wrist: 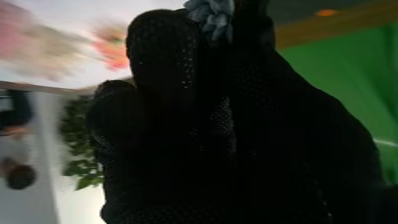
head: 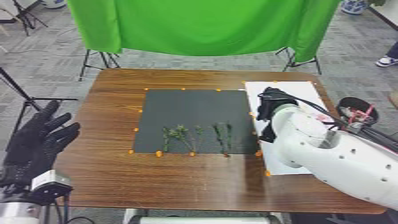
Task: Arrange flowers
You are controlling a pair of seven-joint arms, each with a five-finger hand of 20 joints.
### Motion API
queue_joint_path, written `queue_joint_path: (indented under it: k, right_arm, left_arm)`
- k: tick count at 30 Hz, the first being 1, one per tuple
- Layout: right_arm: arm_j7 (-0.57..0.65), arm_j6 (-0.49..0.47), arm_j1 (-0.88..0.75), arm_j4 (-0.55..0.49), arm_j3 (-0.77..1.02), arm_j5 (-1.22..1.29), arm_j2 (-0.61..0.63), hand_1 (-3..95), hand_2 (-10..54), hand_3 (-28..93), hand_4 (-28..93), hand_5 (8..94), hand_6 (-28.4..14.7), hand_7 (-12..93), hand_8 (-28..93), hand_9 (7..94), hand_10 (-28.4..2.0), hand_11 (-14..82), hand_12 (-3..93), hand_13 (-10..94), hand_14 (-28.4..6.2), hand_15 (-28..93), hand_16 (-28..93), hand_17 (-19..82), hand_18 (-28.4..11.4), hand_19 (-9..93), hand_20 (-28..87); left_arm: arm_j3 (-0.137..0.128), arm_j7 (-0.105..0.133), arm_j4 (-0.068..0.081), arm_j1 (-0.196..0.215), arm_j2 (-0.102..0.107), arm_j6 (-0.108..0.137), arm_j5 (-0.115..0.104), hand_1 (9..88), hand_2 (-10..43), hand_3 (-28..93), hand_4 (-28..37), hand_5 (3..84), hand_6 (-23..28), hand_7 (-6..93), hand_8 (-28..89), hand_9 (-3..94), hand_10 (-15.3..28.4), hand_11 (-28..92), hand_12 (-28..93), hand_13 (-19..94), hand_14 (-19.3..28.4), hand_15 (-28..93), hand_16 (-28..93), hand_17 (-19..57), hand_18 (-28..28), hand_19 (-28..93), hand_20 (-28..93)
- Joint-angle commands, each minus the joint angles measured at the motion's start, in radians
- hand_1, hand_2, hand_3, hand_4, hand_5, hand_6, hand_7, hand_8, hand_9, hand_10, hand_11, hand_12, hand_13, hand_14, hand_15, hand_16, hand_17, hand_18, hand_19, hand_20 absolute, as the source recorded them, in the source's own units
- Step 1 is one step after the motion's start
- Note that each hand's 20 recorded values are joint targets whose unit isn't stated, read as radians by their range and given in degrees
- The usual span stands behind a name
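Note:
Over the white sheet [head: 282,162], on the table's right side, is my right hand [head: 267,111] in the head view. The right wrist view has the right hand [wrist: 195,115] pinching a grey-blue flower [wrist: 213,17] at its fingertips; the glove hides its stem. Pink and orange blooms [wrist: 113,46] lie blurred on a pale surface beyond the glove. Several green stems [head: 183,135] lie apart from the hands on the lower part of the dark mat [head: 182,107]. My left hand [head: 34,145] is held open with spread fingers off the table's left edge.
Orange markers [head: 159,153] line the mat and sheet on the brown table [head: 178,177]. Beyond the right edge stands a dark bin [head: 358,111] with pinkish items in it. A green cloth [head: 204,27] hangs behind the table, with stand legs [head: 107,60] below it.

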Motion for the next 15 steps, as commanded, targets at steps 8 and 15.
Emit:
queue_joint_path:
  k: [8,15]
  right_arm:
    - [-0.179,-0.037,0.186,0.024,-0.151,-0.004,-0.408,62.8,-9.5,77,-28,72.9,-1.9,40,12,89.9,-8.4,13.4,35.7,83,-1.7,50,25,55,-13.1,93,13]
    - [-0.218,0.028,0.210,0.124,-0.229,0.041,-0.570,62.6,-9.5,77,-28,73.0,-2.0,40,11,90.2,-8.2,13.6,34.9,83,-2.1,52,24,55,-13.1,93,15]
  left_arm:
    - [-0.095,-0.088,-0.020,0.046,-0.118,-0.036,0.076,28.1,7.8,61,-21.2,32.8,8.0,6.9,-7,27.5,19.2,24,11,20,28.0,56,-12,-6.3,28.4,58,-2]
    - [-0.079,-0.142,-0.003,-0.038,-0.124,-0.052,0.108,28.0,7.5,61,-21.3,33.6,8.2,6.9,-7,27.9,19.3,24,11,20,28.1,56,-12,-6.3,28.4,58,-3]
